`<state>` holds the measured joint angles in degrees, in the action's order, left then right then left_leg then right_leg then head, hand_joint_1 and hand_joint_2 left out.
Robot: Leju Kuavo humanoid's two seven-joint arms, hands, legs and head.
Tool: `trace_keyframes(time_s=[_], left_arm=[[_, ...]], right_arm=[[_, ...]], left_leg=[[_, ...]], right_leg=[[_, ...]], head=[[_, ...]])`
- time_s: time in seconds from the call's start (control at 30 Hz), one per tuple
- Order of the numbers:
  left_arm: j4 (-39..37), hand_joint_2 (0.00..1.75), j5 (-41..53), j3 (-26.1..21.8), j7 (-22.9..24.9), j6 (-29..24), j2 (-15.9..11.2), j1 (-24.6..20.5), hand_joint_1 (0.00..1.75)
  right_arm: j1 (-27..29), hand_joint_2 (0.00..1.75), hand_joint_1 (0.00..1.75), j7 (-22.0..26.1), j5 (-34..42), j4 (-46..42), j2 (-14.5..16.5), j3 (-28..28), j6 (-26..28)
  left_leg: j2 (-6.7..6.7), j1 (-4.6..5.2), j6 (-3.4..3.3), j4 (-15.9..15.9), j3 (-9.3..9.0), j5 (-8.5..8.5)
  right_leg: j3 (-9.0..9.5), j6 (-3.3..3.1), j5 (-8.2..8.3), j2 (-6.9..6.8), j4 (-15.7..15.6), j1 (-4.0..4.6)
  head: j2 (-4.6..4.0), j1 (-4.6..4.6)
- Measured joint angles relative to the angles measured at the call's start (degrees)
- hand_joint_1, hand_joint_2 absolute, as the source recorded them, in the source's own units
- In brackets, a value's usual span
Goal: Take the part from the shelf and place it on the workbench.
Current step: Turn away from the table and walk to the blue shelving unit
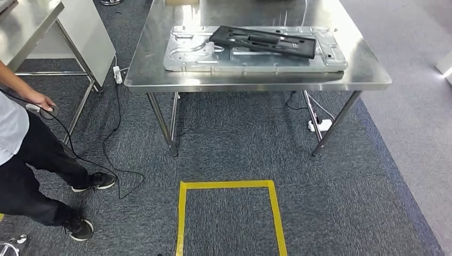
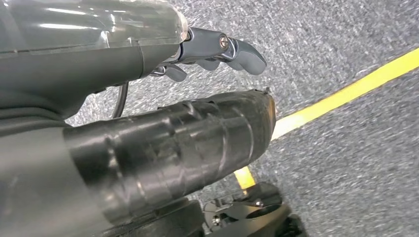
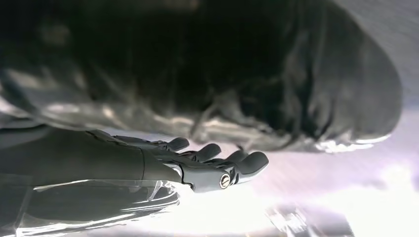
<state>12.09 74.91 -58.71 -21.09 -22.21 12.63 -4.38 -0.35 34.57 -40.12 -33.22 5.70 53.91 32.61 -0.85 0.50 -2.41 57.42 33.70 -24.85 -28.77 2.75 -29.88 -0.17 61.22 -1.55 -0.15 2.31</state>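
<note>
A flat black part (image 1: pixel 264 41) with slots lies aslant on a silver pressed-metal plate (image 1: pixel 250 58), which rests on the steel workbench (image 1: pixel 160 64) ahead of me. My left hand (image 2: pixel 207 52) hangs over the grey carpet, its fingers (image 2: pixel 242 54) stretched out and apart from the thick taped thumb (image 2: pixel 197 143), with nothing held. My right hand (image 3: pixel 207 168) also hangs with its fingers (image 3: pixel 254 162) extended and nothing in them.
A person (image 1: pixel 21 160) stands at the left, holding a small corded device (image 1: pixel 43 111). A second steel table (image 1: pixel 26 26) stands at the far left. A yellow tape rectangle (image 1: pixel 229 185) marks the carpet before the workbench. Power strips (image 1: pixel 320 125) and cables lie under the tables.
</note>
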Motion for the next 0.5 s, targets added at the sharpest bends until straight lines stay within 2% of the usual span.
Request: trace_keyframes(time_s=[0.03, 0.07, 0.13, 0.17, 0.2, 0.23, 0.27, 0.3, 0.33, 0.37, 0.4, 0.43, 0.47, 0.5], left_arm=[[0.00, 0.00, -0.07, -0.01, -0.02, 0.00, 0.00, -0.04, 0.00], [0.00, 0.00, -0.13, -0.02, -0.05, 0.00, 0.03, -0.07, 0.00], [0.00, 0.00, -0.24, -0.07, -0.09, 0.00, 0.10, -0.05, 0.00], [-0.01, 0.00, -0.24, -0.10, -0.09, 0.01, 0.13, 0.01, 0.00], [-0.01, 0.00, -0.25, -0.13, -0.09, 0.01, 0.13, 0.10, 0.00], [-0.01, 0.00, -0.25, -0.15, -0.09, 0.02, 0.13, 0.14, 0.00], [-0.01, 0.00, -0.25, -0.17, -0.10, 0.02, 0.13, 0.18, 0.00], [0.00, 0.00, -0.26, -0.20, -0.11, 0.02, 0.13, 0.19, 0.00], [0.00, 0.00, -0.28, -0.23, -0.13, 0.02, 0.13, 0.16, 0.00], [0.00, 0.00, -0.31, -0.26, -0.14, 0.02, 0.13, 0.14, 0.00], [0.00, 0.00, -0.33, -0.28, -0.15, 0.02, 0.12, 0.13, 0.00], [0.00, 0.00, -0.36, -0.30, -0.16, 0.02, 0.12, 0.12, 0.00], [0.00, 0.00, -0.38, -0.31, -0.17, 0.02, 0.10, 0.07, 0.00], [0.00, 0.00, -0.40, -0.33, -0.17, 0.02, 0.10, 0.00, 0.00]], right_arm=[[-0.49, 0.00, 0.00, -0.24, 0.33, 1.93, -0.12, 0.60, -0.84], [-0.90, 0.00, 0.00, -0.37, 1.02, 3.69, -0.18, 1.30, -2.15], [-1.39, 0.00, 0.00, -0.35, 2.89, 6.44, -0.15, 3.06, -5.20], [-1.61, 0.00, 0.00, -0.34, 3.78, 7.48, -0.10, 4.06, -6.69], [-1.82, 0.00, 0.00, -0.34, 4.46, 8.34, -0.05, 5.00, -7.98], [-2.03, 0.00, 0.00, -0.29, 5.02, 9.08, 0.01, 5.86, -9.34], [-2.20, 0.00, 0.00, -0.21, 5.49, 9.69, 0.04, 6.62, -10.77], [-2.33, 0.00, 0.00, -0.09, 5.89, 10.22, 0.07, 7.31, -12.13], [-2.43, 0.00, 0.00, 0.08, 6.19, 10.64, 0.09, 7.93, -13.33], [-2.51, 0.00, 0.00, 0.24, 6.39, 11.00, 0.10, 8.45, -14.22], [-2.58, 0.00, 0.00, 0.36, 6.50, 11.29, 0.11, 8.87, -14.82], [-2.63, 0.00, 0.00, 0.45, 6.56, 11.55, 0.15, 9.21, -15.26], [-2.66, 0.00, 0.00, 0.49, 6.59, 11.78, 0.24, 9.46, -15.54], [-2.71, 0.00, 0.00, 0.51, 6.63, 11.97, 0.34, 9.70, -15.75]], left_leg=[[-0.06, 0.01, 0.38, 0.40, 0.46, 0.30], [-0.12, -0.03, 0.77, 0.59, 0.74, 0.64], [-0.07, -0.30, 1.56, 0.92, 1.13, 0.84], [0.05, -0.43, 1.86, 1.76, 1.56, -0.26], [0.18, -0.53, 2.12, 3.61, 2.27, -2.40], [0.28, -0.65, 2.29, 6.40, 3.13, -5.30], [0.31, -0.67, 2.41, 9.92, 4.05, -8.20], [0.32, -0.70, 2.48, 13.29, 4.65, -10.14], [0.32, -0.70, 2.47, 15.59, 4.69, -10.69], [0.33, -0.68, 2.39, 16.33, 3.96, -9.98], [0.33, -0.65, 2.24, 15.12, 2.30, -8.40], [0.33, -0.59, 2.01, 12.15, -0.28, -6.80], [0.33, -0.45, 1.72, 8.04, -3.45, -6.01], [0.34, -0.31, 1.43, 3.76, -6.43, -5.95]], right_leg=[[1.59, -0.29, -0.76, 0.06, -2.67, 0.18], [2.11, -0.69, -1.32, 0.11, -3.99, 0.48], [1.49, -1.84, -0.79, -0.02, -4.36, 0.62], [1.03, -2.47, -0.29, -0.15, -4.45, 0.62], [0.42, -3.07, 0.30, -0.29, -4.54, 0.59], [-0.26, -3.48, 0.85, -0.39, -4.53, 0.68], [-1.04, -3.76, 1.42, -0.41, -4.49, 0.80], [-1.87, -3.86, 2.02, -0.42, -4.41, 0.94], [-2.73, -3.88, 2.59, -0.44, -4.29, 1.06], [-3.60, -3.85, 3.15, -0.46, -4.12, 1.15], [-4.38, -3.80, 3.66, -0.48, -3.91, 1.21], [-5.08, -3.71, 4.12, -0.48, -3.69, 1.24], [-5.65, -3.55, 4.54, -0.47, -3.44, 1.30], [-6.10, -3.33, 4.98, -0.50, -3.22, 1.35]], head=[[0.00, -0.02], [0.00, -0.03], [0.00, -0.02], [0.00, -0.02], [0.00, -0.04], [0.00, -0.07], [0.00, -0.08], [0.00, -0.09], [0.00, -0.09], [0.00, -0.09], [0.00, -0.09], [0.00, -0.10], [0.00, -0.10], [0.00, -0.09]])
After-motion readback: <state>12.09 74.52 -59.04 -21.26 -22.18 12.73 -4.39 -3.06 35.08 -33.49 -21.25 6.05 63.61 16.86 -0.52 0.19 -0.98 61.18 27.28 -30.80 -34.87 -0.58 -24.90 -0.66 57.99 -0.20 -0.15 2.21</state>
